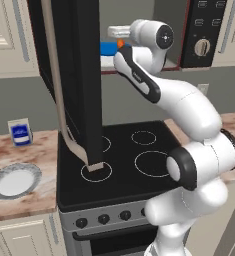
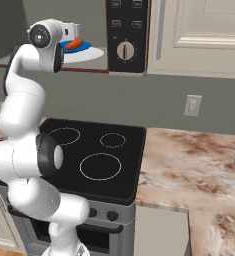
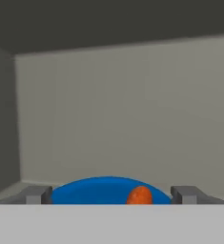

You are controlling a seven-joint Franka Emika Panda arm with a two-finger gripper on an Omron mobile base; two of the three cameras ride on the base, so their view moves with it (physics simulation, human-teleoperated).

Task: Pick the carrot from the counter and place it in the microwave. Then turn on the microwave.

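Inside the matte grey microwave (image 3: pixel 123 105), a stubby, smooth orange carrot (image 3: pixel 139 195) lies on a round blue plate (image 3: pixel 94 191); the raised arm's tool (image 3: pixel 112 194) reaches in level, jaws spread wide, empty.

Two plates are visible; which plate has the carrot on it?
The blue plate inside the black microwave holds the orange carrot; the grey-rimmed counter plate does not.

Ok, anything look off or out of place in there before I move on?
Nothing stands out. The carrot lies on the blue plate inside the microwave, with the claw open and its tips on either side of the plate. The microwave door hangs open over the stove, as you'd expect.
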